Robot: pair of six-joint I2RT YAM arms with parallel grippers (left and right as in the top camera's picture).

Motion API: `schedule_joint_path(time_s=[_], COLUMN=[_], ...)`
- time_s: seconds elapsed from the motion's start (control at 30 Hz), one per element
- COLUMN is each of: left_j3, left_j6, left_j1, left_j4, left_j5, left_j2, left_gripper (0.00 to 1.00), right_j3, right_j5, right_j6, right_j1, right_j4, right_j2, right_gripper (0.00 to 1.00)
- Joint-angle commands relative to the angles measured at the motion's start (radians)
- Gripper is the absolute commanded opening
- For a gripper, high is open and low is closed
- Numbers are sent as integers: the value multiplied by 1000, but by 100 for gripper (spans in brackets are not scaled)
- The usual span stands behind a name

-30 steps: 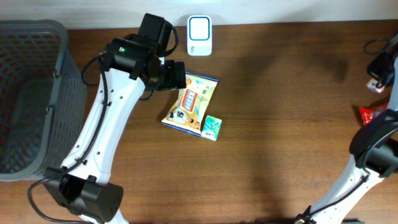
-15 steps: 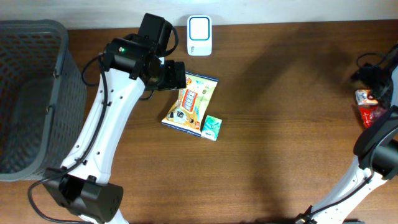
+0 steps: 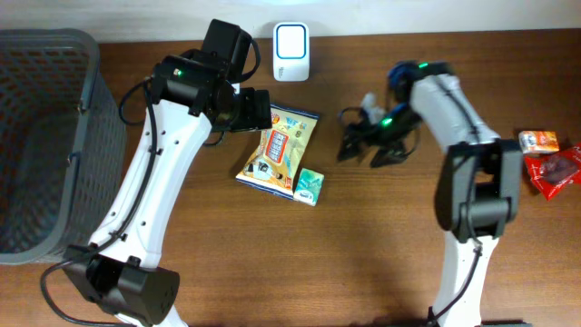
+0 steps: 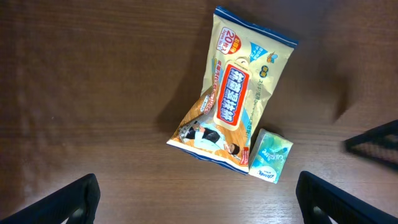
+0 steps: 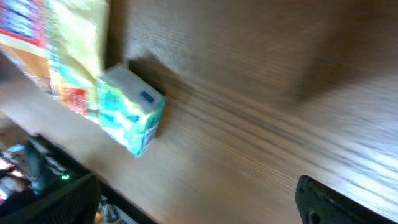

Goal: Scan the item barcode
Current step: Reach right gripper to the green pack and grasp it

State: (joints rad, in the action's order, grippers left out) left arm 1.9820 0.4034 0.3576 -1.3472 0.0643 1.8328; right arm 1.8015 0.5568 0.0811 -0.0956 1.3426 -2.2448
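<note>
A yellow snack bag (image 3: 280, 148) lies flat on the wooden table, with a small teal tissue pack (image 3: 310, 186) touching its lower right corner. The white scanner (image 3: 290, 40) stands at the far edge, above the bag. My left gripper (image 3: 257, 111) hovers open over the bag's top left corner. From the left wrist the bag (image 4: 239, 112) and the teal pack (image 4: 271, 155) lie beyond the open left gripper (image 4: 198, 202). My right gripper (image 3: 368, 150) is open, low, just right of both items. Its blurred wrist view shows the teal pack (image 5: 132, 118) and the bag (image 5: 68, 56) ahead of the empty right gripper (image 5: 199, 202).
A grey mesh basket (image 3: 86, 100) fills the left edge. A small orange-red packet (image 3: 539, 140) and a red wrapper (image 3: 557, 173) lie at the far right edge. Bare wood spreads across the front of the table.
My right arm has swung from the far right edge, by the red packets, to the table's middle near the teal pack, and its jaws have opened. The left arm has not moved.
</note>
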Motion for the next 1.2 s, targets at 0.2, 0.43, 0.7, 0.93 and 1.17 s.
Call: schedule_joint_path(time_s=[0.2,0.43,0.7,0.93,1.17], left_j3=[1,1,1,1,1], left_j6=[-16,-16,-16,-16,-16], left_j1=[-3,-3,-3,-3,-3], left_j4=[-1,-1,-1,-1,-1], left_j5=[11,11,11,11,11], left_j2=[7,7,7,7,7], left_gripper=[99,99,99,99,99], right_j3=[-43,-199,-453,-608,-629], right_j5=[-189,-229,-144,-140,-71], right_j6=[-195,-192,-303,-600,-647], right_j1=[-93,-94,-94,-95,-148], right_j4=[58,79,-184,-464,-644], right_j2=[139,465,486,485,478], right_gripper=[99,99,99,71,68])
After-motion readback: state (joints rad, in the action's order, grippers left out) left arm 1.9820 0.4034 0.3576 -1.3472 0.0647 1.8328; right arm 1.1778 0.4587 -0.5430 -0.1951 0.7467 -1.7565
